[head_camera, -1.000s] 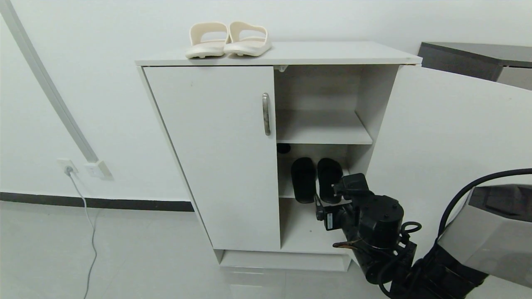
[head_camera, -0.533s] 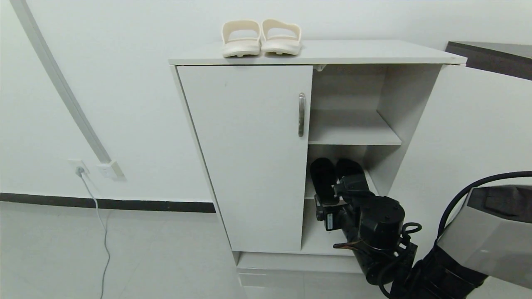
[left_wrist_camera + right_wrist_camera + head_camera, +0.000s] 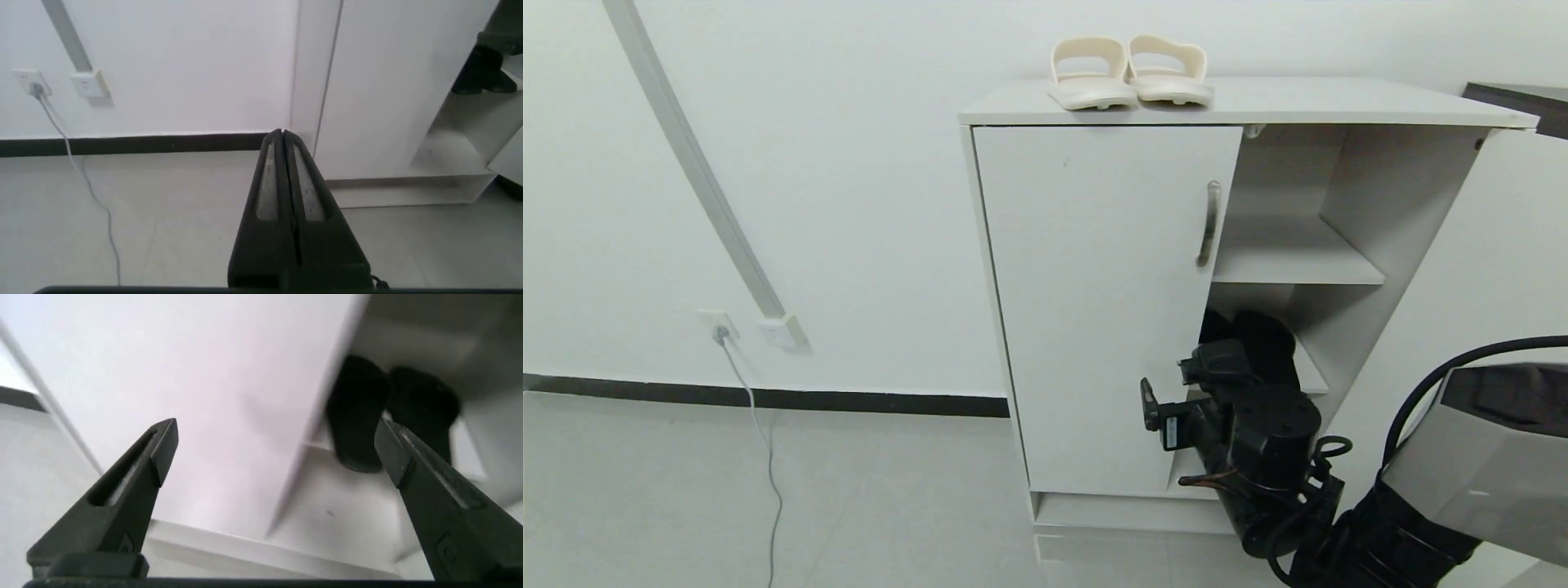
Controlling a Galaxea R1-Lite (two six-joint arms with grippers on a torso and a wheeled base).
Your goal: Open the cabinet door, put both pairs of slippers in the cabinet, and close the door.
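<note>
Right end effector: two black, wedge-shaped fingers spread wide open and holding nothing, set before the lower opening of a white, smooth-laminate, box-shaped cabinet. The cabinet's flat right door is swung open and its left door, with a slim brushed-metal bar handle, is shut. Pair of matt black, rounded slippers just beyond it on the lower inner shelf; pair of cream, moulded open-toe slippers well above it on the cabinet top. Left end effector: flat ribbed fingers pressed together, empty, over pale glossy floor tiles.
</note>
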